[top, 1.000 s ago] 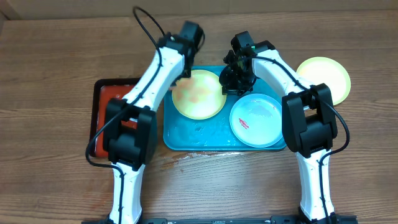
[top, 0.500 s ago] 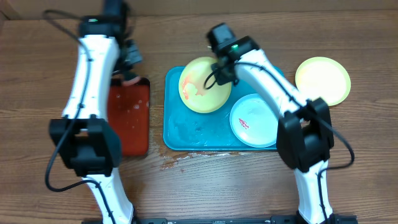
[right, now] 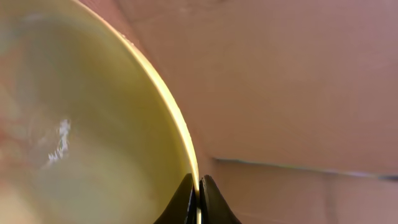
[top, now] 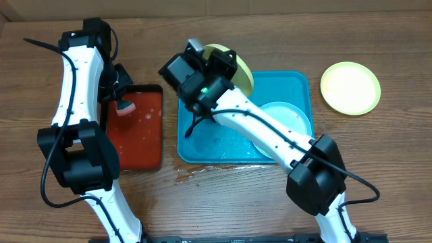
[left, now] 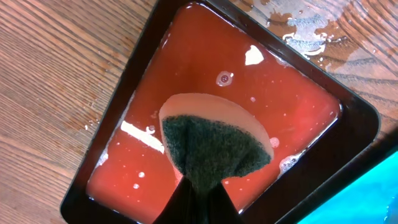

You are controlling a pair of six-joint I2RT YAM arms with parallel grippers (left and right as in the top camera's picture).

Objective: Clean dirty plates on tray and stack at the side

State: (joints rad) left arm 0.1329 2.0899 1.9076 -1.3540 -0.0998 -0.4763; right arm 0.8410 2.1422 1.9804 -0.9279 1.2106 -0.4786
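My right gripper is shut on the rim of a yellow-green plate and holds it lifted and tilted above the turquoise tray's back left. In the right wrist view the plate fills the left, its rim pinched in the jaws. The pale blue plate lies in the tray, partly hidden by my right arm. A second yellow-green plate lies on the table at the right. My left gripper is shut on a green-faced sponge above the red tray.
The black-rimmed red tray with wet red liquid stands left of the turquoise tray. The sponge shows at its back edge in the overhead view. Water is spilled on the wood at the turquoise tray's front left corner.
My right arm has lifted the yellow-green plate off the tray, tilting it up. My left gripper has risen with the sponge over the red tray's back edge.
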